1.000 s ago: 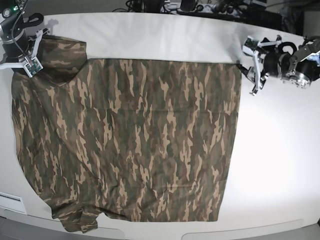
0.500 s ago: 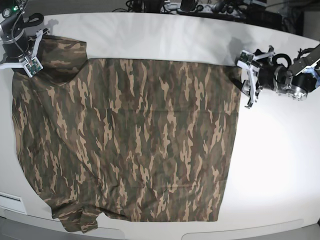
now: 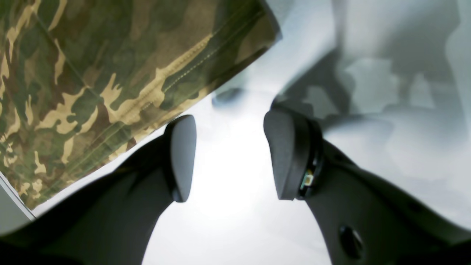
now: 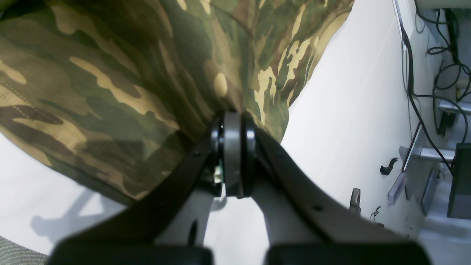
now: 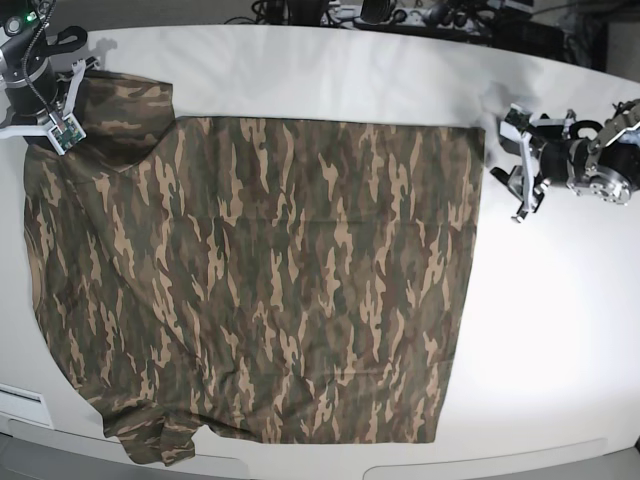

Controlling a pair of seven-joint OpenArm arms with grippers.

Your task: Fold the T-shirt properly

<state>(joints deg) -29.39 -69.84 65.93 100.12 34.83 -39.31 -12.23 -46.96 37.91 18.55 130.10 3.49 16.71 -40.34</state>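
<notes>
The camouflage T-shirt (image 5: 260, 290) lies spread flat on the white table (image 5: 560, 330), with one sleeve at the top left and another at the bottom left. My right gripper (image 5: 58, 128) sits on the top-left sleeve, shut on a fold of the T-shirt (image 4: 147, 73) pinched between its pads (image 4: 232, 147). My left gripper (image 5: 519, 168) hovers just right of the shirt's top-right hem corner (image 5: 478, 132). It is open, with only bare table between its fingers (image 3: 180, 154). The stitched hem (image 3: 147, 88) lies to the left of the left gripper (image 3: 230, 121), not touching it.
Cables and dark equipment (image 5: 400, 15) line the table's far edge, also seen as cables (image 4: 438, 73) in the right wrist view. A white block (image 5: 22, 405) sits at the front left corner. The shirt's bottom sleeve (image 5: 155, 440) reaches the front edge.
The left gripper reached in to the shirt's top-right corner half a second ago and has since drawn back to the right. The right gripper and the shirt stayed put.
</notes>
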